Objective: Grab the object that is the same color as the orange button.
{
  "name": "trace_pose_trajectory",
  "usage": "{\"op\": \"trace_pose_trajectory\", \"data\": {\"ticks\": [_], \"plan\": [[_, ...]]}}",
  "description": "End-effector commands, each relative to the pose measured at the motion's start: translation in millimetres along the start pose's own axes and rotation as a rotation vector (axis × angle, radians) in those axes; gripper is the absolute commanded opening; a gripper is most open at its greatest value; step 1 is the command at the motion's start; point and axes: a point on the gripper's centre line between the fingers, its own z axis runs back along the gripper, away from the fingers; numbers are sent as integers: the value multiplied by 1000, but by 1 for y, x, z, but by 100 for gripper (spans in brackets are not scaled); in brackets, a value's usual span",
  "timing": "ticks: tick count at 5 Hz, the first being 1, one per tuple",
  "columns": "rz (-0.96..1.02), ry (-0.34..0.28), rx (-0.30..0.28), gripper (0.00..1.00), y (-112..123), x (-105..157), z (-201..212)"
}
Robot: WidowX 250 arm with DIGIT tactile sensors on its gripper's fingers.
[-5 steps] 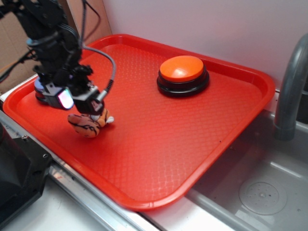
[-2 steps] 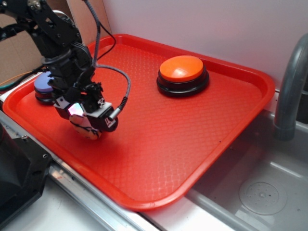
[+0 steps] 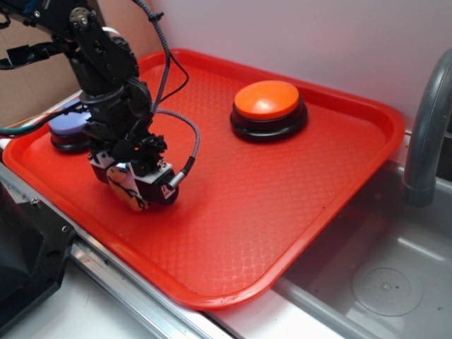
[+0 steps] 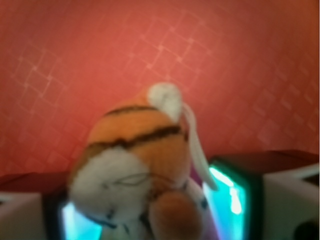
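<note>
The small plush tiger (image 3: 126,192), orange with black stripes and white patches, lies on the red tray (image 3: 282,212) near its front left edge. My gripper (image 3: 135,192) is lowered over it, one finger on each side. In the wrist view the tiger (image 4: 135,165) fills the gap between the two glowing pads (image 4: 232,195), and my gripper (image 4: 145,220) still looks open around it. The orange button (image 3: 268,102), a glossy dome on a black base, stands at the far middle of the tray, well apart from the gripper.
A purple-topped button (image 3: 67,127) sits at the tray's left corner, partly behind the arm. A grey faucet pipe (image 3: 427,127) rises at the right over a metal sink (image 3: 381,282). A black block stands at the lower left.
My gripper has moved right and down over the tiger, which was in plain sight beside it a second ago and is now mostly covered by the fingers.
</note>
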Motion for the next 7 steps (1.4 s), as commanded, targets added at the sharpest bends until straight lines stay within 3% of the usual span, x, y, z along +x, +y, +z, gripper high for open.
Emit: {"op": "trace_pose_trajectory", "data": {"ticks": [1,2,3,4,5,7], "plan": [[-51,-84,-15,0,-9,-19,71],[-94,-116,-32,0,-4,-29,121],[-37,-171,7,0,17,-27,167],[-39,-272,0,0,27,-8,181],[-62,-249,32,0,28,3,173],[-75,-192,65,0,24,1,153]]}}
